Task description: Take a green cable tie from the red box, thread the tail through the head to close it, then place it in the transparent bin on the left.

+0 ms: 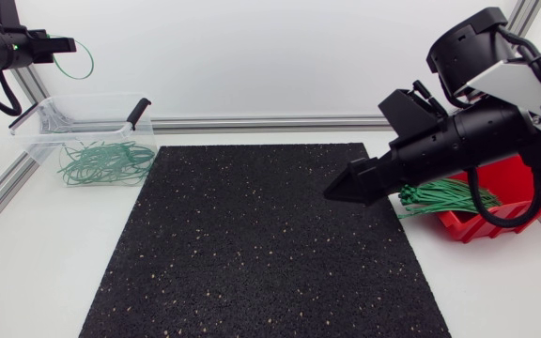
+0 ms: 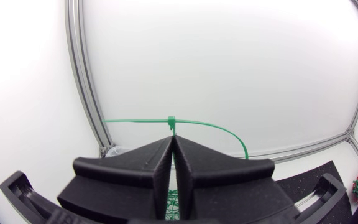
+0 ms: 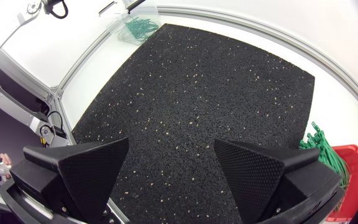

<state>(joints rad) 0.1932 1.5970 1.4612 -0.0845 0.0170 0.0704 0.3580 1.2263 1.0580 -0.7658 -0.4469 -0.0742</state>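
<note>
Left gripper (image 1: 64, 44), 10 o'clock, clamped on looped tie (image 1: 85, 62) near bin (image 1: 40, 120), likely for drop. Right gripper (image 3: 171, 152) apart, empty, by box (image 1: 533, 202), 3 o'clock.

My desk (image 1: 26, 272) shows white, edged with silver-grey rails (image 1: 261, 122). The mat (image 1: 252, 244) on it is black, flecked all over with small pale tan and white specks. The bin (image 1: 40, 150) is clear, with a black clip (image 1: 138, 113) on its rim and a tangle of green ties (image 1: 106, 161) inside. The box (image 1: 465, 227) is bright red, and its bundle of ties (image 1: 444, 196) is the same green, as is the looped cable tie (image 2: 171, 121). The left fingers (image 2: 135, 165) are matte black; the right fingers (image 3: 257, 168) are black with a fine dotted grain.
</note>
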